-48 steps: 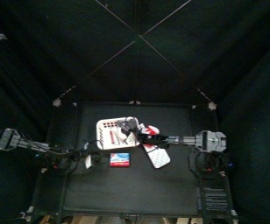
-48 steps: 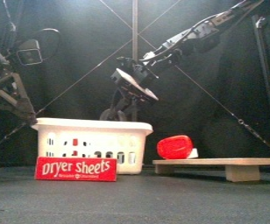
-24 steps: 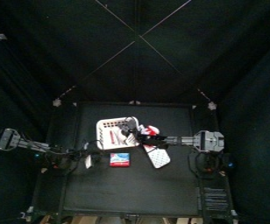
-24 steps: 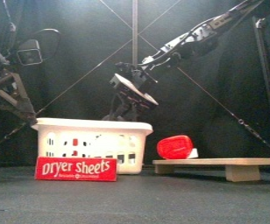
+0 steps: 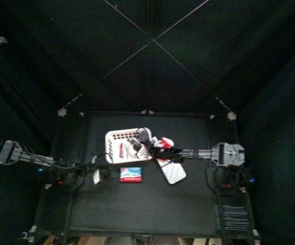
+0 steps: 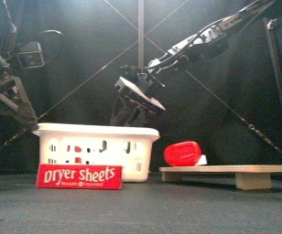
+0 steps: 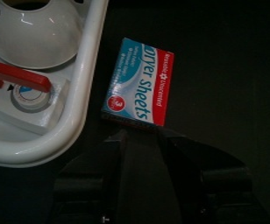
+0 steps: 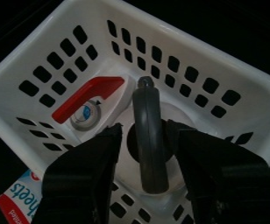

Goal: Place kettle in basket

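The white basket (image 6: 92,151) with rows of holes stands left of the table's middle (image 5: 122,144). Inside it rests the kettle, a white rounded body (image 7: 32,35) with a red part (image 7: 6,73) beside it. Its grey arched handle (image 8: 144,131) rises between the jaws of my right gripper (image 8: 149,153), which stand open and apart from the handle on both sides. From the front, my right gripper (image 6: 131,91) hangs just above the basket's rim. My left gripper (image 7: 144,144) hangs at about rim height beside the basket's outer wall.
A flat blue-and-red dryer sheets box (image 6: 79,175) lies in front of the basket. A red-and-white item (image 6: 183,153) sits to the right on a low wooden board (image 6: 223,171).
My right gripper's jaws have spread wider and it has lowered slightly over the basket. The left arm has not moved.
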